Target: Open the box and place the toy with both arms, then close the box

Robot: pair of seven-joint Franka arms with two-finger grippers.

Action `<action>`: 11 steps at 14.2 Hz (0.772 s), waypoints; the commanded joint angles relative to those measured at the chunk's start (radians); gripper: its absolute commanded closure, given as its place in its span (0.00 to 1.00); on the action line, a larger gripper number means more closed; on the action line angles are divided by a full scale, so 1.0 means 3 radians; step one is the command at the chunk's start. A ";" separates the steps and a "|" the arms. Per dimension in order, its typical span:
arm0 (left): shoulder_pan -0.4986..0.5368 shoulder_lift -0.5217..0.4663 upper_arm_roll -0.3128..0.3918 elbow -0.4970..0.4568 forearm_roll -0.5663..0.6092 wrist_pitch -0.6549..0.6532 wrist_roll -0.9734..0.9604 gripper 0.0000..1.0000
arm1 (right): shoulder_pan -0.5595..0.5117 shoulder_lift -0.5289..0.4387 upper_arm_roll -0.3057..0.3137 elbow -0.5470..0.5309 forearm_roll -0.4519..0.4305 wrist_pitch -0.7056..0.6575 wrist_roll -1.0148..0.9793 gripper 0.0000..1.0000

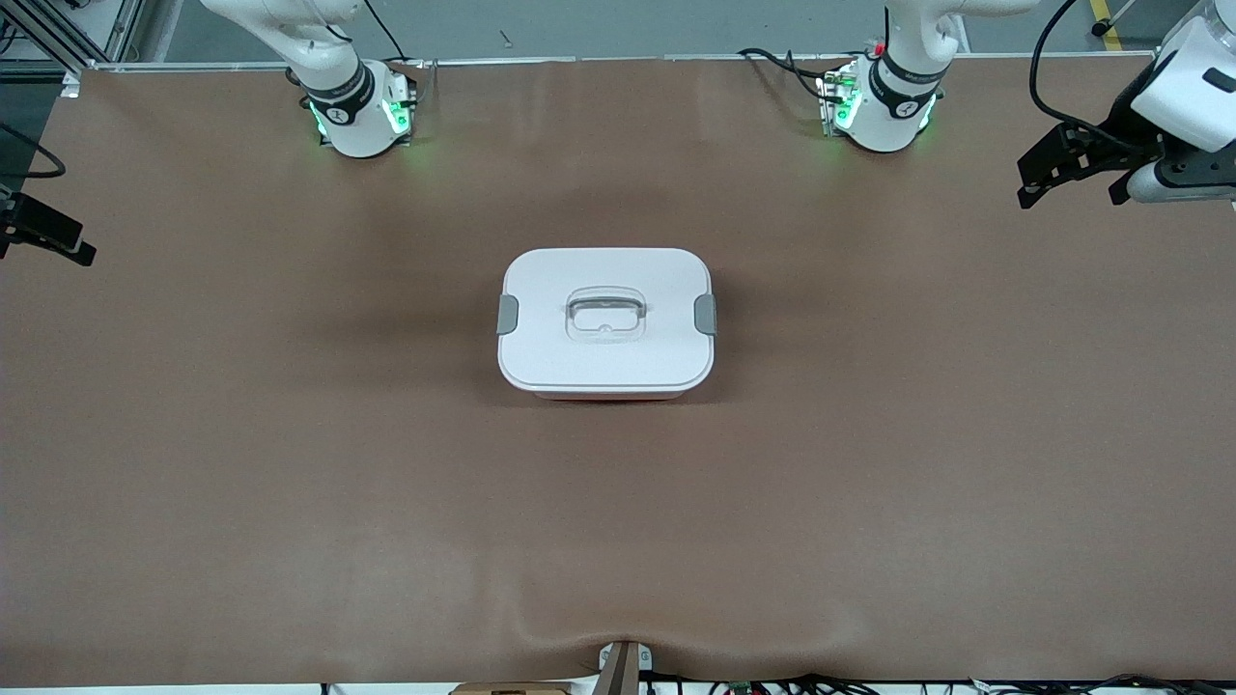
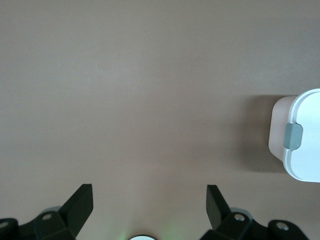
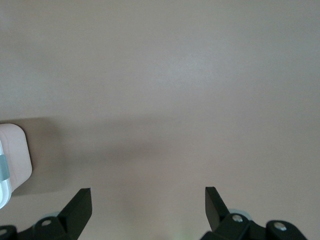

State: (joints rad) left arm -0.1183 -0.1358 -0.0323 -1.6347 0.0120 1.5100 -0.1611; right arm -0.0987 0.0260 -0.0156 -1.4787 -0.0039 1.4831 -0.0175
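1. The box [image 1: 605, 323] sits at the middle of the brown tabletop [image 1: 290, 463], its white lid [image 1: 579, 367] on and lying flat.
2. A grey clip [image 1: 507, 315] shows at the lid's 9 o'clock edge in the front view, and a second grey clip [image 1: 706, 314] at its 3 o'clock edge; both lie against the box's sides.
3. The clear recessed handle [image 1: 604, 317] lies at the centre of the lid.
4. The left pincer [image 1: 1072, 166] hangs over the left arm's end of the tabletop, at about 2 o'clock from the box in the front view; its fingers are spread wide and hold nothing.
5. The right pincer [image 1: 43, 232] hangs over the right arm's end, at about 10 o'clock from the box, fingers likewise spread and empty.
6. Both arms wait well apart from the box.
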 commanded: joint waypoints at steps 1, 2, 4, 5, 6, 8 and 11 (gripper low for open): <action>0.0001 -0.0084 0.0000 -0.0068 0.0011 -0.0032 0.0061 0.00 | -0.0039 0.0010 0.0047 0.0025 -0.0008 -0.0015 0.0038 0.00; 0.0006 -0.0089 0.0005 -0.0068 0.0011 -0.0053 0.0061 0.00 | -0.0039 0.0010 0.0047 0.0025 -0.0008 -0.0020 0.0038 0.00; 0.0041 -0.0094 0.0005 -0.0079 0.0016 -0.0079 0.0066 0.00 | -0.0039 0.0010 0.0047 0.0020 -0.0008 -0.0030 0.0038 0.00; 0.0047 -0.0125 0.0005 -0.0099 0.0016 -0.0079 0.0066 0.00 | -0.0039 0.0010 0.0047 0.0015 -0.0008 -0.0030 0.0043 0.00; 0.0047 -0.0140 0.0005 -0.0124 0.0016 -0.0079 0.0066 0.00 | -0.0039 0.0010 0.0047 -0.0010 -0.0003 -0.0035 0.0048 0.00; 0.0047 -0.0156 0.0021 -0.0125 0.0016 -0.0079 0.0066 0.00 | -0.0060 0.0010 0.0047 -0.0041 0.0008 -0.0055 0.0038 0.00; 0.0047 -0.0156 0.0016 -0.0135 0.0016 -0.0079 0.0066 0.00 | -0.0090 0.0010 0.0042 -0.0046 0.0008 -0.0055 0.0012 0.00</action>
State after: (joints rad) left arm -0.1055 -0.1541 -0.0298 -1.6483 0.0121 1.4897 -0.1603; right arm -0.0991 0.0338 -0.0158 -1.4897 -0.0038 1.4739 -0.0165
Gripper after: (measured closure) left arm 0.000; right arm 0.000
